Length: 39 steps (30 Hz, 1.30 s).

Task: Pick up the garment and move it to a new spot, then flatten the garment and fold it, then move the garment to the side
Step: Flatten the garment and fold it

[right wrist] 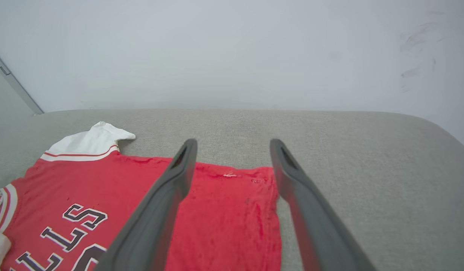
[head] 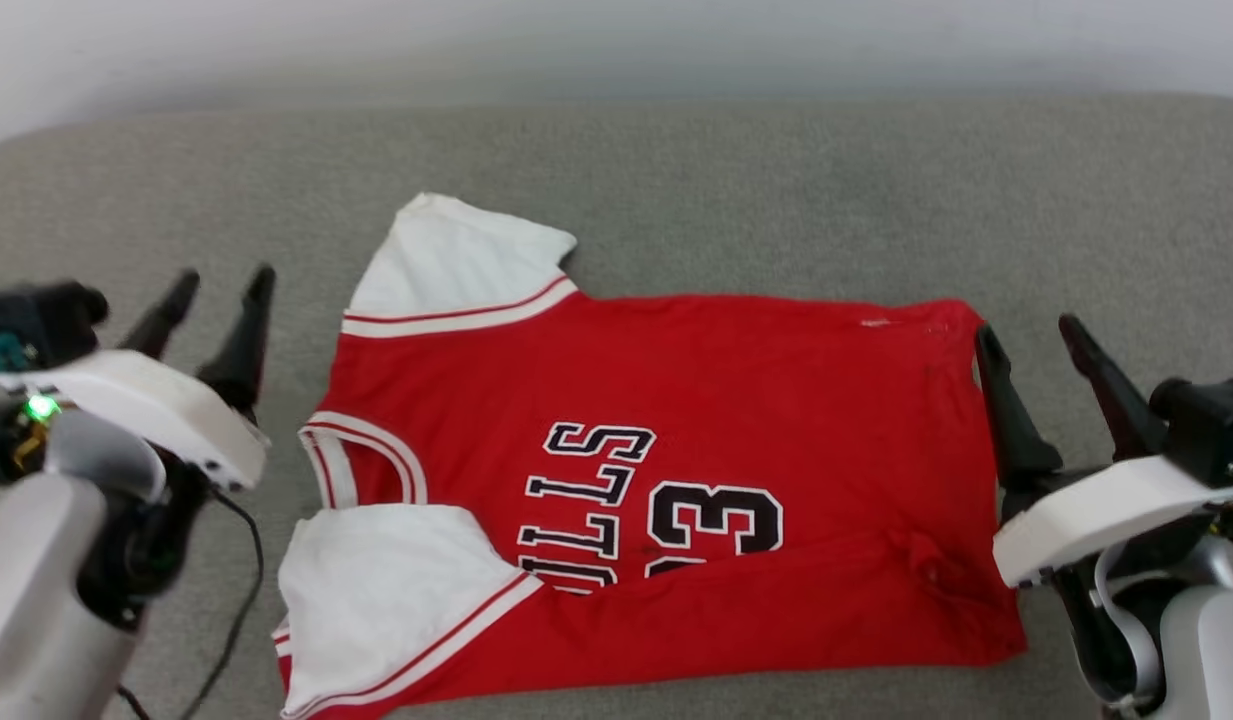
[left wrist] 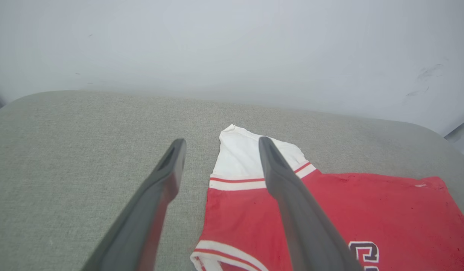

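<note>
The garment (head: 676,400) lies spread across the middle of the head view on the grey padded surface (head: 776,180). Its long axis runs left to right in the frame: the collar (head: 361,460) and both white sleeves are at the left end and the hem (right wrist: 275,210) at the right. A crease crosses the bottom of the black lettering, so the near long edge seems to be turned up over the chest. The left gripper (head: 226,276) sits at the left of the frame, its fingers spread apart and holding nothing. A strip of bare grey shows between it and the far sleeve (head: 456,260). The right gripper (head: 1026,330) sits at the right of the frame, also spread and empty. Its inner finger is right at the hem's upper corner, so this arm looks the nearer of the two to the cloth. With one arm at each end of the long axis, the next move likely depends on each gripper reaching inward to its own end, the left to the sleeve side and the right to the hem.
</note>
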Motion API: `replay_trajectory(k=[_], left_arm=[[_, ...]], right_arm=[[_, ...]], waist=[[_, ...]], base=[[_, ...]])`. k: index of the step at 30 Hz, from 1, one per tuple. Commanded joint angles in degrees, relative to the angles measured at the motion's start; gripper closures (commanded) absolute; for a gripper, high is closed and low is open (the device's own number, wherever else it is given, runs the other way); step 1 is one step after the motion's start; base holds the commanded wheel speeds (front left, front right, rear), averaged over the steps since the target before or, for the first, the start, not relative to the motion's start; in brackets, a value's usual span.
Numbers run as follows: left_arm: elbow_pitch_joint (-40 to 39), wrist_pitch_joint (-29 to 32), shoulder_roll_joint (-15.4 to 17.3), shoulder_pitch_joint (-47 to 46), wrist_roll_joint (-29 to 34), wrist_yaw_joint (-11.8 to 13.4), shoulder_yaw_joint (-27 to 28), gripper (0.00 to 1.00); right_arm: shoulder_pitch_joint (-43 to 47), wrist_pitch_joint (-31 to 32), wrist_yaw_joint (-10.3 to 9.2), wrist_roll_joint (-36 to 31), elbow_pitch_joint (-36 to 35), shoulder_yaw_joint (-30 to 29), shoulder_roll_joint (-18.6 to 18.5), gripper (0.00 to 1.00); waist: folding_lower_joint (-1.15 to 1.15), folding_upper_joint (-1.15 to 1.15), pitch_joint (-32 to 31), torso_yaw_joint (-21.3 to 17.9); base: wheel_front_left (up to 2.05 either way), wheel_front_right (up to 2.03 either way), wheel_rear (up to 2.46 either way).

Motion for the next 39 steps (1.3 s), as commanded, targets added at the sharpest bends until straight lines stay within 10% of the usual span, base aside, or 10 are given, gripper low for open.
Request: replay_trajectory(k=[1,10,19,22,33,34,35,39], left_arm=[[0.71,-0.19,0.51,-1.79,0.53,-0.34,0.49,0.00],[6.04,5.90,4.51,-16.36,0.17,-5.33,1.72,0.00],[8.81,28.22,13.31,-29.27,-3.85,-11.51,-0.84,0.00],[9.01,38.35,16.22,-32.19,-6.60,-12.03,-2.21,0.00],[11.90,46.81,15.79,-30.43,-9.31,-11.23,-5.24,0.00],[12.38,48.10,15.55,-29.63,-9.68,-11.21,-5.98,0.22],[13.23,49.55,14.68,-28.31,-10.61,-10.84,-6.72,1.00],[13.75,49.25,13.29,-27.61,-11.58,-10.59,-6.57,1.00]], right_arm=[[-1.29,-0.52,-0.04,-0.53,-0.73,0.38,0.49,0.00],[-7.20,-2.31,-0.03,-1.75,-4.70,2.04,1.69,0.00],[-9.03,-4.04,-0.03,1.39,-4.74,3.70,1.71,0.00],[-9.25,-5.50,-0.03,3.10,-3.76,4.78,1.71,0.00],[-10.31,-7.68,-0.04,5.12,-0.56,6.59,1.69,0.00],[-10.34,-7.73,-0.04,5.23,-0.31,6.53,1.69,0.00],[-10.36,-7.62,-0.03,5.44,0.21,6.53,1.70,0.00],[-10.45,-6.86,-0.03,5.88,0.77,6.28,1.70,0.00]], waist=[[0.00,0.00,3.20,-2.00],[0.00,0.00,13.12,-7.10],[0.00,0.00,19.67,-12.01],[0.00,0.00,22.42,-13.81],[0.00,0.00,25.47,-16.27],[0.00,0.00,25.43,-16.40],[0.00,0.00,25.27,-16.60],[0.00,0.00,24.99,-16.60]], base=[[0.00,0.00,0.00],[0.00,0.00,0.00],[0.00,0.00,0.00],[0.00,0.00,0.00],[0.00,0.00,0.00],[0.00,0.00,0.00],[0.00,0.00,0.00],[0.00,0.00,0.00]])
